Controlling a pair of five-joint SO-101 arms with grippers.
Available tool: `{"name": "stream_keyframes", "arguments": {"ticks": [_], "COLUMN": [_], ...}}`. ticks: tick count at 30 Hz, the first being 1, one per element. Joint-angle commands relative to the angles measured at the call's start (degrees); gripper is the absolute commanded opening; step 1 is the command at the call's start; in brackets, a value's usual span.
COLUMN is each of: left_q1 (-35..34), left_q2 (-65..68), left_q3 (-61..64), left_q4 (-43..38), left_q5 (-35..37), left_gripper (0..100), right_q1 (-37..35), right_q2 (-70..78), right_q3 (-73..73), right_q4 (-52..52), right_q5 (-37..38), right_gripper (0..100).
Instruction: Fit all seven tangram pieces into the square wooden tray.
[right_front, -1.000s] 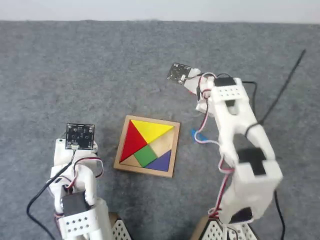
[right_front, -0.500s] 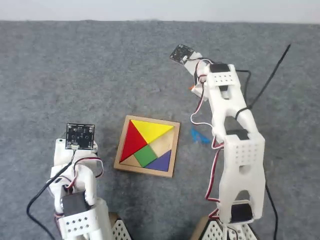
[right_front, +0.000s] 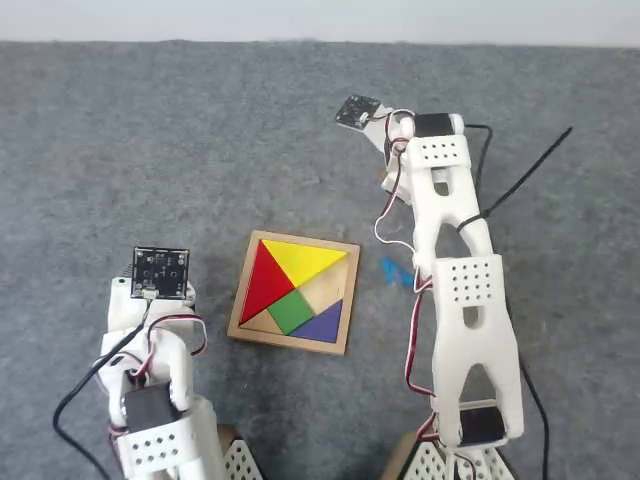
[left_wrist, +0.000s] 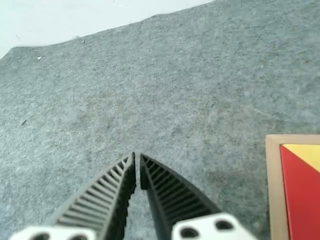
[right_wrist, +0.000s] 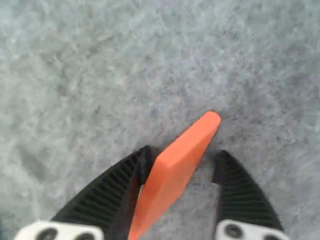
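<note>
The square wooden tray (right_front: 245, 284) lies mid-table and holds red (right_front: 264, 282), yellow (right_front: 303, 262), green (right_front: 291, 312) and dark blue (right_front: 323, 325) pieces. A light blue piece (right_front: 398, 270) rests on the carpet just right of the tray. Farther back, an orange piece (right_wrist: 175, 165) stands tilted between the fingers of my right gripper (right_wrist: 183, 153). That gripper is open: one finger touches the piece and the other stands a little off it. A sliver of the orange piece (right_front: 384, 180) peeks out beside the stretched right arm. My left gripper (left_wrist: 138, 157) is shut and holds nothing, low over bare carpet left of the tray (left_wrist: 273, 175).
Grey carpet covers the table; a pale edge (left_wrist: 75, 20) runs along its far side. The right arm (right_front: 450, 250) stretches along the tray's right side, trailing black cables (right_front: 530, 170). The left arm (right_front: 150, 350) sits folded at the near left.
The right arm has straightened and stretched away from its base, carrying its wrist toward the far side over the orange piece. The left arm and the tray's pieces have not moved.
</note>
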Motion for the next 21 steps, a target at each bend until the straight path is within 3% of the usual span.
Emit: {"name": "stream_keyframes", "arguments": {"ticks": [1, 8, 21], "left_q1": [-0.09, -0.18, -0.18], "left_q2": [-1.14, -1.14, -1.14], "left_q3": [-0.75, -0.75, -0.75], "left_q4": [0.18, 0.18, 0.18], "left_q5": [-0.7, -0.7, -0.7], "left_gripper": [2, 2, 2], "right_q1": [1.01, 1.89, 7.34], "right_q2": [1.19, 3.82, -4.79], "right_q3": [-13.01, -26.02, -24.79], "right_q4": [6.02, 12.7, 14.99], "right_q5": [-3.34, -4.48, -22.95], "right_gripper": [7.4, 4.1, 2.9]}}
